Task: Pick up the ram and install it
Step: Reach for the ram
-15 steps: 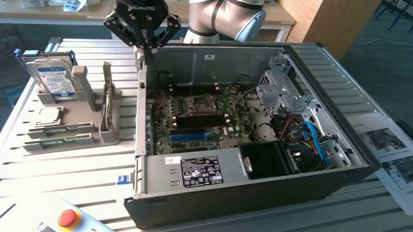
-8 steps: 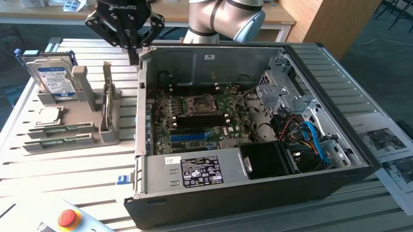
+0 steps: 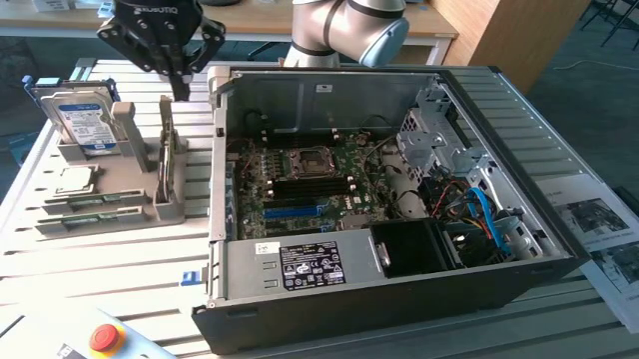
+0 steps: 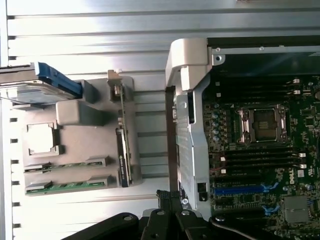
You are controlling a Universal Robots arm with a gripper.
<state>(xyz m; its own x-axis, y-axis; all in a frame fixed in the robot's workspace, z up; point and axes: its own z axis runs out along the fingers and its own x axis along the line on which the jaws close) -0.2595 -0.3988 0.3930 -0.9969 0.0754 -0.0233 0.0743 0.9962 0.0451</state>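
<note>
While the gripper (image 3: 182, 94) is held in the upper left of the exterior view, near the far end of the grey holder (image 3: 135, 179) and beside a corner of the open computer case (image 3: 399, 299), its fingers are seen pressed together with nothing gripped between them.

2 ram sticks are laid flat in the holder at the exterior view's left, side by side. The first ram stick (image 3: 97, 200) is placed just beside the square processor chip (image 3: 78, 179). The second ram stick (image 3: 88, 221) is placed at the holder's near edge. Both are seen well apart from the gripper. A hard drive (image 3: 85, 120) is stood upright at the holder's far end.

The case is set in the middle of the frame, close to the holder. Inside it the motherboard (image 3: 345, 191) is exposed, and a processor socket (image 3: 310, 161) and a blue slot (image 3: 295, 212) are seen on it. A red stop button (image 3: 105, 336) is seen in the lower left, and printed sheets (image 3: 599, 224) are laid at the exterior view's right.

In the wrist view the closed gripper (image 4: 170, 196) is shown between the holder (image 4: 85, 140) and the case wall (image 4: 187, 55). The first ram stick (image 4: 65, 165) and the second ram stick (image 4: 67, 185) are seen lying in their grooves.
</note>
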